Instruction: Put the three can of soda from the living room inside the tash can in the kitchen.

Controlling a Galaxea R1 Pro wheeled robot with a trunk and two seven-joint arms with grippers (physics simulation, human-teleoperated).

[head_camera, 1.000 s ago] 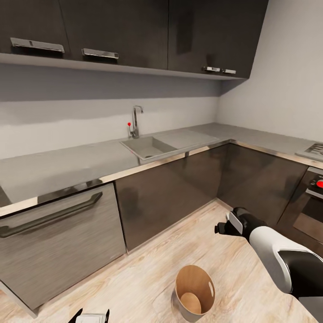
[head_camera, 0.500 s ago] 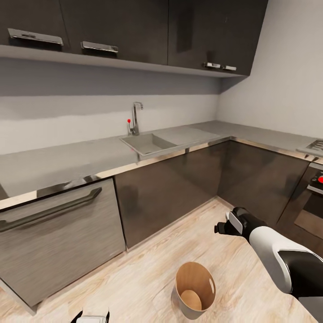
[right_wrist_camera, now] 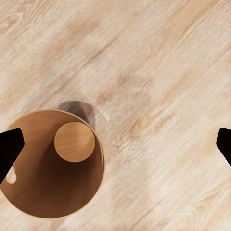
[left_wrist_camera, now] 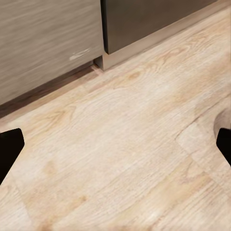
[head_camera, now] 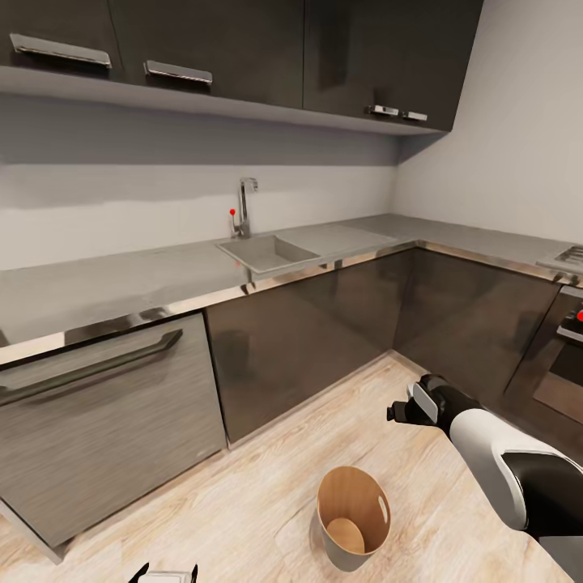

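Observation:
The tash can [head_camera: 346, 495] stands on the kitchen's wood floor near the corner of the dark cabinets. It is pale grey outside, wood-toned inside, with a slot hole near the rim. From the right wrist view I look straight down into the tash can [right_wrist_camera: 41, 190], whose inside is bare down to its round bottom. My right gripper [right_wrist_camera: 115, 147] hangs open above the floor just beside the bin, with nothing between its fingers. My left gripper [left_wrist_camera: 115, 147] is open too, over bare planks. The three can of soda are out of view.
A grey countertop [head_camera: 121, 283] with a steel sink [head_camera: 267, 253] and tall tap [head_camera: 244, 206] runs along the back. Below it are a dishwasher front [head_camera: 97, 421] and glossy dark cabinets [head_camera: 324, 324]. An oven [head_camera: 563, 364] stands at the right. My right arm [head_camera: 494, 453] reaches over the floor.
The whole head view has shifted: counter and bin sit a little higher in the picture, so the camera moved. Both arms hold their pose.

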